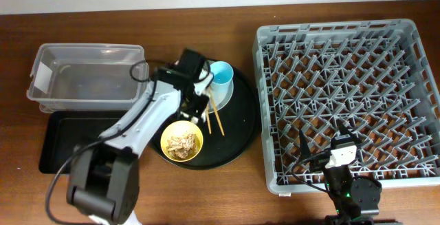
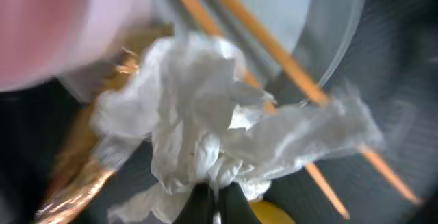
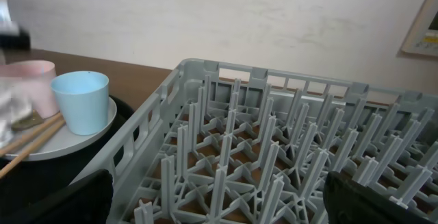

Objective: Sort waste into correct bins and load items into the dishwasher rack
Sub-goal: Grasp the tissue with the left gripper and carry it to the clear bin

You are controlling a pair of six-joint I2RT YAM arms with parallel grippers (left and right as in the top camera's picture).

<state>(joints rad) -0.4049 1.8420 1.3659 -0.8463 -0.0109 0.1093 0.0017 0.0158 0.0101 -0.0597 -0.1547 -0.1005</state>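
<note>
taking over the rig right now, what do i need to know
Left end effector: shut on the crumpled white tissue at the round black tray.
Right end effector: open, holding nothing, at the dishwasher rack's near edge.
On the round tray: gold-brown wrapper, chopsticks, light blue cup on the plate, pink cup beside it, yellow bowl with food scraps.
Done: tissue gripped; nothing seen in the clear tub, shallow black tray or rack.
Left: bin all waste, load cups, bowl, plate, chopsticks.
</note>
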